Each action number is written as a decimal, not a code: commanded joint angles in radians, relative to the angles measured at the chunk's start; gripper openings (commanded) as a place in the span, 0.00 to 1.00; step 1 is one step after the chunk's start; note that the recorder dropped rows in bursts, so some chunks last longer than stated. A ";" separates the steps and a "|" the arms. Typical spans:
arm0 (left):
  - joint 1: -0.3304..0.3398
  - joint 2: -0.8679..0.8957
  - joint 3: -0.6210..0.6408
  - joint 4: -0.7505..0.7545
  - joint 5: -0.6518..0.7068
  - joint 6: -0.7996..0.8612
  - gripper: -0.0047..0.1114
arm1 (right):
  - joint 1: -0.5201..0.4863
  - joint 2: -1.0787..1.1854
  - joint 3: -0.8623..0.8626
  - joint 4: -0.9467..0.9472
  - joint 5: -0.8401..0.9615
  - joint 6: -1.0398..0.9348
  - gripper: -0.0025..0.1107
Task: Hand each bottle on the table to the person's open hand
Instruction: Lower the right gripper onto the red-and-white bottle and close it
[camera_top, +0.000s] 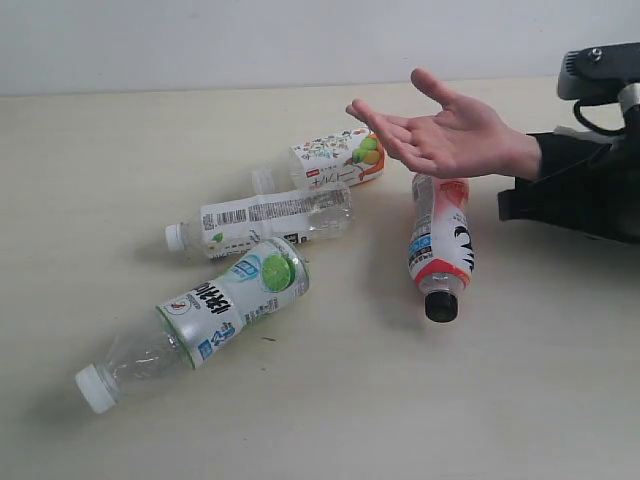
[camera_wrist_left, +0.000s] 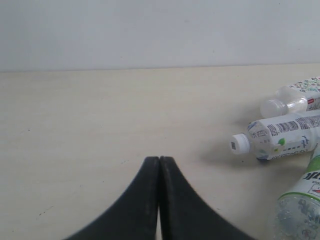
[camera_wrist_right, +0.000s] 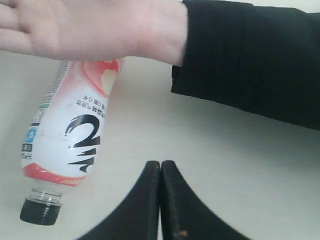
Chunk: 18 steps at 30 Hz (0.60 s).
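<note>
Worktop (camera_top: 520, 400): beige, carries all 4 btls, each lying on its side. Hand (camera_top: 440, 135): palm up, fingers spread, empty, above base end of red btl (camera_top: 440, 240); contact can't be judged. Red btl: black cap toward ext. cam, apart from other three. Lime btl (camera_top: 215, 305): nearest, white cap lower left, base end just beside barcode btl (camera_top: 265, 215). Fruit btl (camera_top: 335, 155): behind barcode btl, close by. L tool (camera_wrist_left: 159, 165): fingers pressed together, holding nothing. R tool (camera_wrist_right: 160, 167): same, near red btl.
</note>
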<state>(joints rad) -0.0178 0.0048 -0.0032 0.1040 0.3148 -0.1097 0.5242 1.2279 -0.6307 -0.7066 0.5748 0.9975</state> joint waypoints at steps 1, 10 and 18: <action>-0.006 -0.005 0.003 -0.008 -0.004 -0.001 0.06 | 0.070 -0.003 0.058 -0.185 -0.078 0.274 0.02; -0.006 -0.005 0.003 -0.008 -0.004 -0.001 0.06 | 0.070 0.011 0.068 -0.140 -0.230 0.381 0.02; -0.006 -0.005 0.003 -0.008 -0.004 -0.001 0.06 | 0.070 0.298 -0.049 -0.096 -0.245 0.354 0.47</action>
<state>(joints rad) -0.0178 0.0048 -0.0032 0.1040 0.3148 -0.1097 0.5925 1.4715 -0.6453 -0.8140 0.2968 1.3689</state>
